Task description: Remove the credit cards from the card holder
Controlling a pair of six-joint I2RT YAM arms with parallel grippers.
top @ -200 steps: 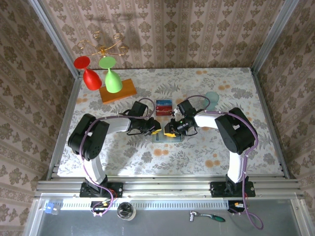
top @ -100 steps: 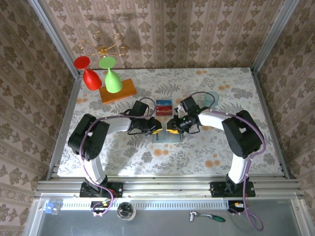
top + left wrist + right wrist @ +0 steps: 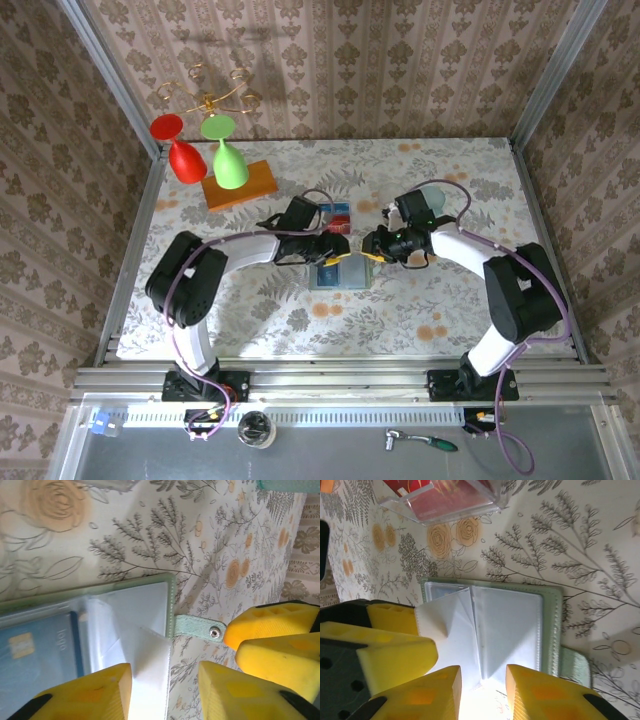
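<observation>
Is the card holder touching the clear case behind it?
Apart. The right wrist view shows a strip of bare table between the clear case and the green edge of the card holder.

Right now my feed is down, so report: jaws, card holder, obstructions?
Left gripper jaws open, right gripper jaws open, both at clear sleeves. Card holder open flat; blue credit card in its pocket. No obstruction.

bright even light, soft shadows, blurred foregrounds
</observation>
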